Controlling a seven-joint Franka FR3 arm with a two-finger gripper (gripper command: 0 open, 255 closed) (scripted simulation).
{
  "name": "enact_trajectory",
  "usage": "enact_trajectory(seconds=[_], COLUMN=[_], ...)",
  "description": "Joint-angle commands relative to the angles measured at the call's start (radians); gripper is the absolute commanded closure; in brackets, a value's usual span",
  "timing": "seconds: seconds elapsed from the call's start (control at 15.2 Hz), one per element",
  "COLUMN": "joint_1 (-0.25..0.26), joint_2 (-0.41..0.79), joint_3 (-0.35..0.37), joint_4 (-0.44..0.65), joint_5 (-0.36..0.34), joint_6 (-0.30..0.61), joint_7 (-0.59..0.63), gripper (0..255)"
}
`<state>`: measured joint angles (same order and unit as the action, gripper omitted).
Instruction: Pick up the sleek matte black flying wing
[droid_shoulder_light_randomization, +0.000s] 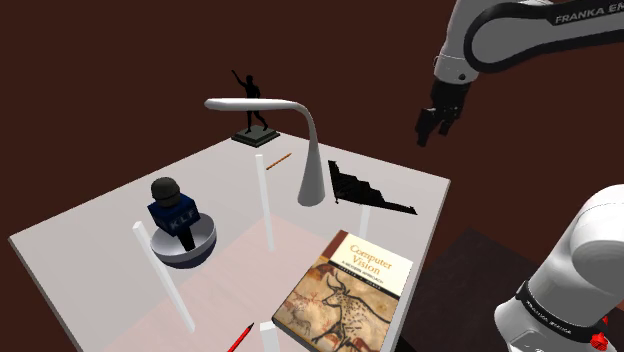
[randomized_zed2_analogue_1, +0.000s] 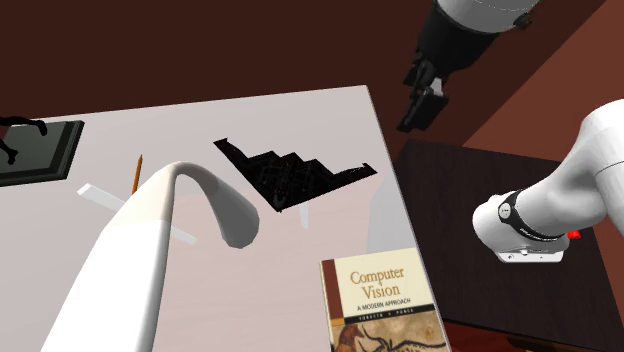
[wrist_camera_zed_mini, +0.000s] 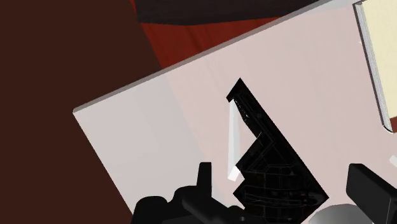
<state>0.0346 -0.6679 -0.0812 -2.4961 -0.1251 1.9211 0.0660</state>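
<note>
Shoulder view has the black flying wing (droid_shoulder_light_randomization: 368, 190) lying flat on the white table (droid_shoulder_light_randomization: 90, 250), just beside the foot of the desk lamp (droid_shoulder_light_randomization: 310, 150) and close to the table edge on the arm's side. Nothing is touching it.

The gripper (droid_shoulder_light_randomization: 432, 125) is spread open and empty. In the wrist view its two fingers (wrist_camera_zed_mini: 203, 181) stand well apart, with the wing (wrist_camera_zed_mini: 273, 165) down on the table (wrist_camera_zed_mini: 159, 127) between them, not clasped. The arm comes in from the shoulder view's upper right, and the hand points downward, hanging up in the air near that table edge. In the second exterior view the gripper (randomized_zed2_analogue_1: 420, 100) sits up past the table (randomized_zed2_analogue_1: 300, 115) corner, apart from the wing (randomized_zed2_analogue_1: 290, 175).

Count-wise:
- one wing
- one white lamp (randomized_zed2_analogue_1: 150, 230) with a curved neck
- one "Computer Vision" book (droid_shoulder_light_randomization: 345, 295) near the same edge as the wing
- one dark statuette (droid_shoulder_light_randomization: 252, 110) on a square base at the far side
- one pencil (droid_shoulder_light_randomization: 278, 160) near the statuette
- one red pen (droid_shoulder_light_randomization: 238, 338) at the near edge
- one blue-and-black microphone-looking thing (droid_shoulder_light_randomization: 178, 225) in a round grey-and-blue bowl
</note>
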Motion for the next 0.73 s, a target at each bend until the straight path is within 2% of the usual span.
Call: enact_trajectory(seconds=[0.0, 0.66], joint_1=[0.01, 0.055], joint_2=[0.05, 0.388], joint_3=[-0.008, -0.042], joint_4=[-0.024, -0.054], joint_5=[-0.002, 0.003], joint_6=[0.062, 0.361], joint_7=[-0.019, -0.124], gripper=[0, 0])
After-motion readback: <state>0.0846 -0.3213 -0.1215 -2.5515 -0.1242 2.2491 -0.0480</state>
